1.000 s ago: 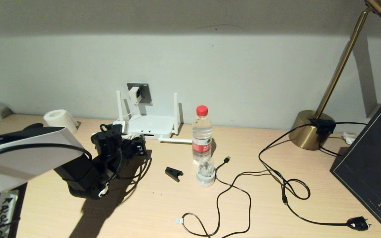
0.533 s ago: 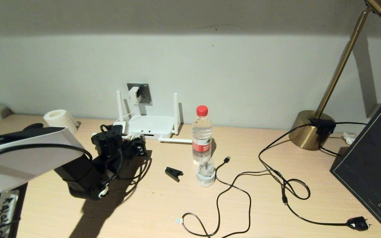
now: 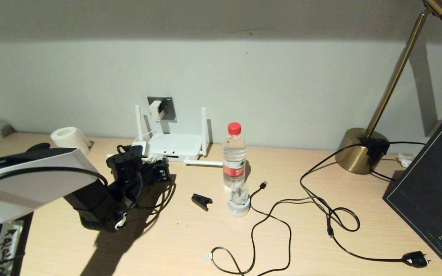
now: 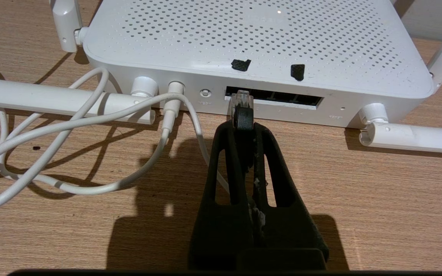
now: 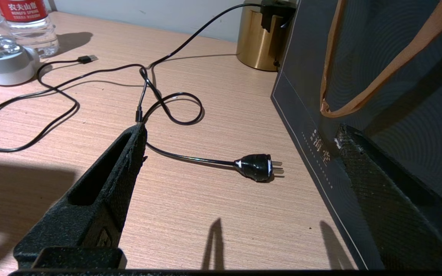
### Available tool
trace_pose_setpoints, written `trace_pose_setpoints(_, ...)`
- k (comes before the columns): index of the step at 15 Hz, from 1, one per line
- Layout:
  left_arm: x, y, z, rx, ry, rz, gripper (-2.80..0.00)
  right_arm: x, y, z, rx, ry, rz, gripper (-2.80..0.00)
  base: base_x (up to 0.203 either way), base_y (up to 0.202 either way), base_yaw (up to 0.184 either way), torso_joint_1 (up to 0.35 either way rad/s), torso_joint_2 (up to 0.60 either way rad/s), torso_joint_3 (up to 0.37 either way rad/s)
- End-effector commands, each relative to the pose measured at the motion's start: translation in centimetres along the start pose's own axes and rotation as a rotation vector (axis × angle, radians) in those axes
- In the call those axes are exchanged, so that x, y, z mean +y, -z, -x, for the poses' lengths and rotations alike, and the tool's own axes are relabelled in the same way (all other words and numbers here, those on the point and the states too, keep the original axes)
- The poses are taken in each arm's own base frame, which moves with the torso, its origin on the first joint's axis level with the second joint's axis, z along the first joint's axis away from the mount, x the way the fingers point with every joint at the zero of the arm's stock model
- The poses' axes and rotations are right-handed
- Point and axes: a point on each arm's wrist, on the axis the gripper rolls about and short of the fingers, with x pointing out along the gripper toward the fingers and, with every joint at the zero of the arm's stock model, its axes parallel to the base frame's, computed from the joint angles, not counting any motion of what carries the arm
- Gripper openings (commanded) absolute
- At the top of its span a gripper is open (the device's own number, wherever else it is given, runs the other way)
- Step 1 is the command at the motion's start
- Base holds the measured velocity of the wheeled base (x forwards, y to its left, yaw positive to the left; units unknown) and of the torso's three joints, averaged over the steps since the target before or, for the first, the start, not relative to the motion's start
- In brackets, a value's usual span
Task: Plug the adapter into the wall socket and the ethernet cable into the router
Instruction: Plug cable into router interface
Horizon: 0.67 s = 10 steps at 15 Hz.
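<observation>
The white router (image 3: 175,145) lies by the wall under the grey wall socket (image 3: 166,108). The white adapter (image 3: 155,110) sits in that socket, and its cord hangs down to the router. My left gripper (image 3: 155,170) (image 4: 244,128) is low over the table just before the router's front, shut on the black boot of the ethernet cable (image 4: 243,117). The cable's clear plug (image 4: 242,100) is at the left end of the dark port slot (image 4: 282,97); how deep it sits is hidden. My right gripper (image 5: 241,130) is open and holds nothing, hanging above the table by a dark bag.
A water bottle (image 3: 234,153), a small white round stand (image 3: 238,205) and a black clip (image 3: 201,201) are to the right of the router. A USB-tipped cable (image 3: 263,185) and a mains-plug cord (image 5: 257,167) snake over the table. Brass lamp base (image 3: 361,151), dark bag (image 3: 432,191), tissue roll (image 3: 69,140).
The left arm has not moved. Nothing else has moved either.
</observation>
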Motion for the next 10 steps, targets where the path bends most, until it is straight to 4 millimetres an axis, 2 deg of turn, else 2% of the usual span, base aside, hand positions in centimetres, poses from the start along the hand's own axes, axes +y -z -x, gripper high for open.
trace_pose_setpoints(1,0.0,-0.01,-0.07,-0.007,0.0,0.002,-2.8,0.08,0.81,-0.18,0.03,-0.004,0.0,0.0,0.0,0.0,0.0,0.0,0.0,0.0)
trace_pose_setpoints(10,-0.04,-0.02,-0.58,-0.017,0.0,0.002,-2.8,0.08,0.81,-0.18,0.03,-0.004,0.0,0.0,0.0,0.0,0.0,0.0,0.0,0.0)
